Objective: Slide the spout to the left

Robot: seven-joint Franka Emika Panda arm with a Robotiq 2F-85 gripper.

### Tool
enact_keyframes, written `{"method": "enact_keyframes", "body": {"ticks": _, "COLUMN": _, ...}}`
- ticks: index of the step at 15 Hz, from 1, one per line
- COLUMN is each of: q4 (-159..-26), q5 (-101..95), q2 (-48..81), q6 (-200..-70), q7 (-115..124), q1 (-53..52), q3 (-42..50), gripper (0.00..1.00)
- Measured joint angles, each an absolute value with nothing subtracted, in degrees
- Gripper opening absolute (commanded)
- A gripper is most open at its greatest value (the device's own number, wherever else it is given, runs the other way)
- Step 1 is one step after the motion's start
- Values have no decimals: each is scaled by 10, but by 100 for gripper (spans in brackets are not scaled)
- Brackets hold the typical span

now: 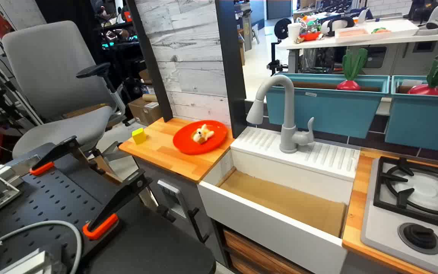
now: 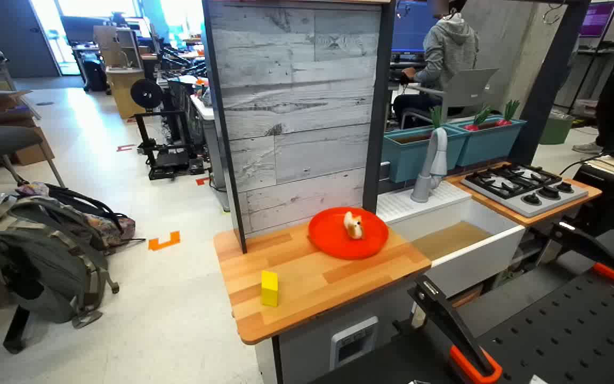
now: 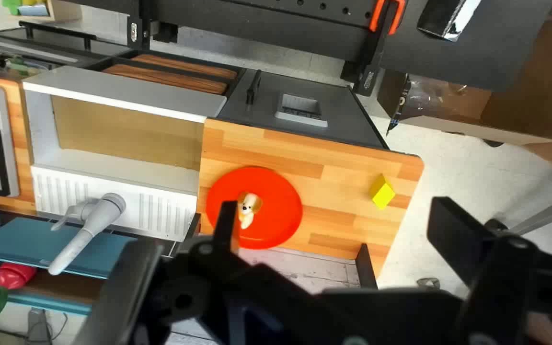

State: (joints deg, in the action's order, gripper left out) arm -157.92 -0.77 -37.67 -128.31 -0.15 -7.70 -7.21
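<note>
Fingers [image 3: 453, 235] parted wide, released, in the wrist view, and there's the grey spout [image 3: 84, 235], well outside their gap, away to the view's left, standing on the ribbed white ledge [image 3: 163, 211] beside the sink [image 3: 122, 91]!

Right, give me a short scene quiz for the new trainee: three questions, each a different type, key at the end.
1. Multiple choice: what lies on the round red plate? A) a yellow block B) a small white-and-tan toy dog C) a red radish
2. True or false: in the wrist view, the black two-fingered gripper stands open.
3. Fill in the colour: the matte-grey gooseneck spout rises from a ____ ribbed ledge behind the rectangular sink.
Key: 1 B; 2 true; 3 white.
</note>
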Motion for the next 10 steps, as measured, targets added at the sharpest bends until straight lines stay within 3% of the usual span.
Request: {"method": "enact_keyframes", "body": {"ticks": 10, "q4": -1579, "q5": -7, "q2": -376, "q6": -1285, "q7": 2, "q1": -76, "q3": -68, "gripper": 100}}
